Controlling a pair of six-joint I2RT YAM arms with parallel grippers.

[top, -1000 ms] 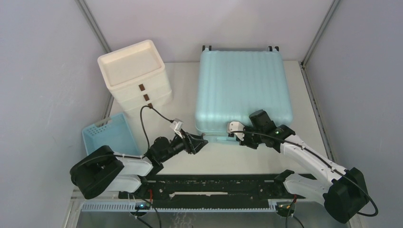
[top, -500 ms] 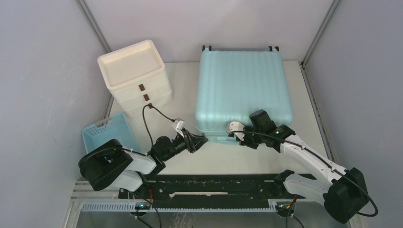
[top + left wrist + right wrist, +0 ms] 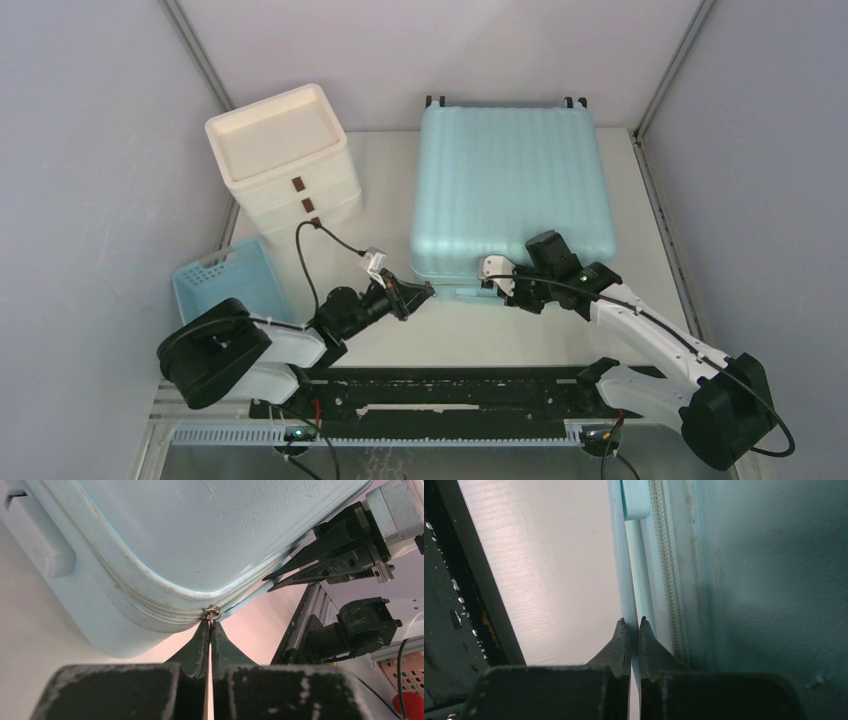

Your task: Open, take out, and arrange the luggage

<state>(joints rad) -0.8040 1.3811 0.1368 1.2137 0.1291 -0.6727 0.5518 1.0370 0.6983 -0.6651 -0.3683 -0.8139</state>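
The luggage (image 3: 510,180) lies flat and shut on the worktop (image 3: 500,335) in the upper centre-right of the overhead frame, ribbed shell up, its small wheels (image 3: 435,101) at the top edge. The left gripper (image 3: 428,291) sits at the lower left corner of the case, clenched. In the left wrist view its fingertips (image 3: 206,630) are pressed together right at the small metal zipper pull (image 3: 211,612) on the rounded corner (the tab seems pinched between the tips, the rest poking out above them). The right gripper (image 3: 492,287) is at the lower edge of the case, just right of the left one in the overhead frame, also clenched. In its own wrist view a thin pale-blue strip (image 3: 620,570) running beside the zipper teeth passes between its fingertips (image 3: 620,635). A white drawer unit (image 3: 285,160) with brown handles stands in the upper left, apart from the case. A small blue basket (image 3: 225,285) lies below it at the left of the frame.
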